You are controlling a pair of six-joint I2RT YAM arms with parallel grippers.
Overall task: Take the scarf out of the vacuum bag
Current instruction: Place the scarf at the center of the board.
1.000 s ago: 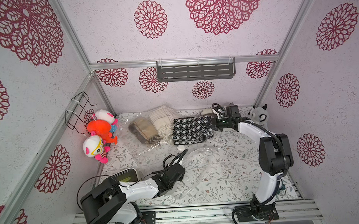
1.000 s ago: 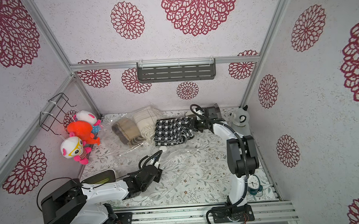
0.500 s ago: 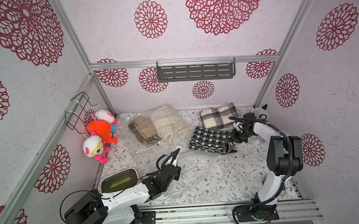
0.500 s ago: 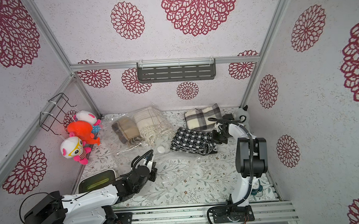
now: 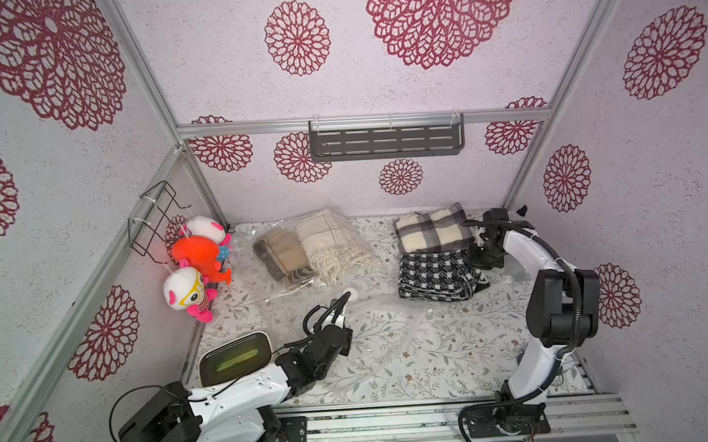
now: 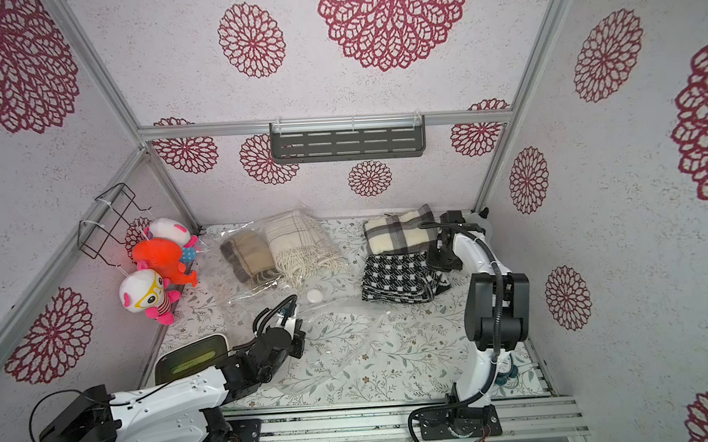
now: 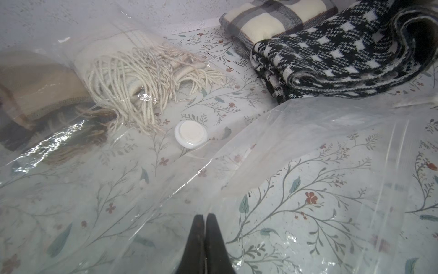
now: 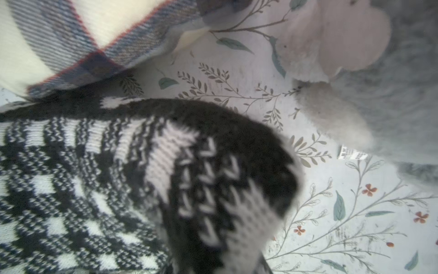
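Observation:
The black-and-white houndstooth scarf lies folded on the floral table, outside the vacuum bag. My right gripper is at the scarf's right end. In the right wrist view the scarf covers the jaws, so their state is hidden. The vacuum bag lies flat and crinkled mid-table, its round white valve cap at its far edge. My left gripper is shut on the bag's film near the front.
A cream-and-grey plaid scarf lies just behind the houndstooth one. A second clear bag at the back left holds two pale scarves. Plush toys and a wire basket line the left wall. A grey plush fills the back right corner.
The right gripper pulled the houndstooth scarf out of the bag, carried it right and brought it in front of the plaid scarf. The left gripper stayed shut and barely moved.

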